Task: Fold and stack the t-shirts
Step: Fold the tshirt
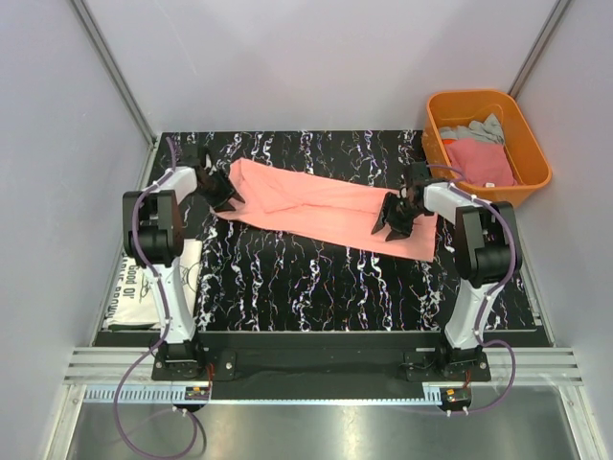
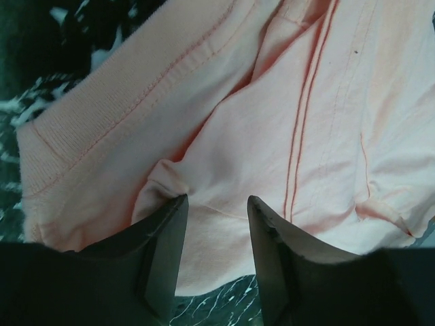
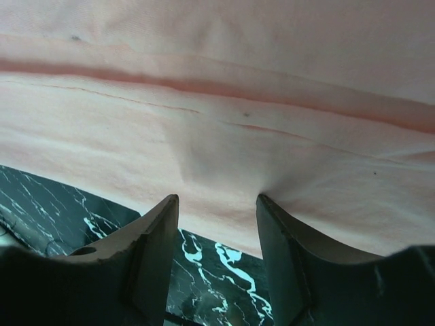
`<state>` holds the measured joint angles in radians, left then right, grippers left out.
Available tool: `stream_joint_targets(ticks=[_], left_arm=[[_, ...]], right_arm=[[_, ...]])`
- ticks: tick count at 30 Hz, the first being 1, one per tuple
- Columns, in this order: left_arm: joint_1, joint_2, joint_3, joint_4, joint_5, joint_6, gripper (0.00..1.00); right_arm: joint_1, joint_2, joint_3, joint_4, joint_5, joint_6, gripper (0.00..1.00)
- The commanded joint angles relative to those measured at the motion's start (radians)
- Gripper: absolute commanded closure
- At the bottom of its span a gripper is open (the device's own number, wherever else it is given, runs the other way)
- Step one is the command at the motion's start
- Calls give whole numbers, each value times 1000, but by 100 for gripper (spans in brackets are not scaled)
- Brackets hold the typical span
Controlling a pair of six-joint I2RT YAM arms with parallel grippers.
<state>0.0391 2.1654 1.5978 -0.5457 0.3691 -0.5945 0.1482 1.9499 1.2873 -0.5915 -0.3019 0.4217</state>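
Roughly mid-task, judging by the layout. White shirt point(image 1: 142, 292) looks folded, parked at the table side farthest from the tub point(image 1: 474, 95). Grey shirt point(image 1: 474, 131) and deeper pink shirt point(image 1: 479, 163) sit inside the tub, not done. Salmon shirt point(image 1: 316, 206) lies as a long narrow strip starting just beside the tub and running away from it; cross folds and stacking are left. Left gripper point(image 1: 228, 199) is low over the strip end farthest from the tub, by a ribbed band, jaws apart, nothing pinched. Right gripper point(image 1: 391, 222) is at the tub-side end, tips on the cloth edge, jaws apart too.
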Motion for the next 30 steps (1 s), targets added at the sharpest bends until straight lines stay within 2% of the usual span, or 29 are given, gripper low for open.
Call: stream_joint_targets(ticks=[1, 6, 8, 12, 15, 16, 17, 20, 23, 27, 30], left_arm=[[39, -96, -107, -120, -122, 70, 52], [56, -221, -156, -125, -145, 146, 51], [45, -262, -141, -125, -145, 157, 46], [24, -328, -116, -112, -85, 111, 41], [15, -335, -159, -36, -6, 9, 41], [13, -331, -173, 30, 39, -10, 42], [8, -323, -182, 55, 54, -24, 44], [5, -261, -153, 105, 63, -42, 44], [7, -208, -89, 110, 63, -19, 40], [7, -107, -18, 112, 56, -14, 40], [8, -50, 34, 121, 59, -13, 45]], right_arm=[[4, -29, -109, -70, -6, -20, 43], [14, -146, -216, -71, -85, 25, 43], [22, -205, -246, -70, -98, 40, 42], [22, -261, -215, -83, -111, 61, 38], [21, -266, -145, -123, -109, 43, 34], [22, -266, -119, -131, -111, 37, 33], [22, -261, -108, -128, -117, 35, 29], [36, -229, -74, -59, -177, 64, 24], [106, -159, 26, 8, -180, 100, 23], [223, -66, 180, 51, -135, 120, 23], [283, 7, 286, 52, -129, 117, 26]])
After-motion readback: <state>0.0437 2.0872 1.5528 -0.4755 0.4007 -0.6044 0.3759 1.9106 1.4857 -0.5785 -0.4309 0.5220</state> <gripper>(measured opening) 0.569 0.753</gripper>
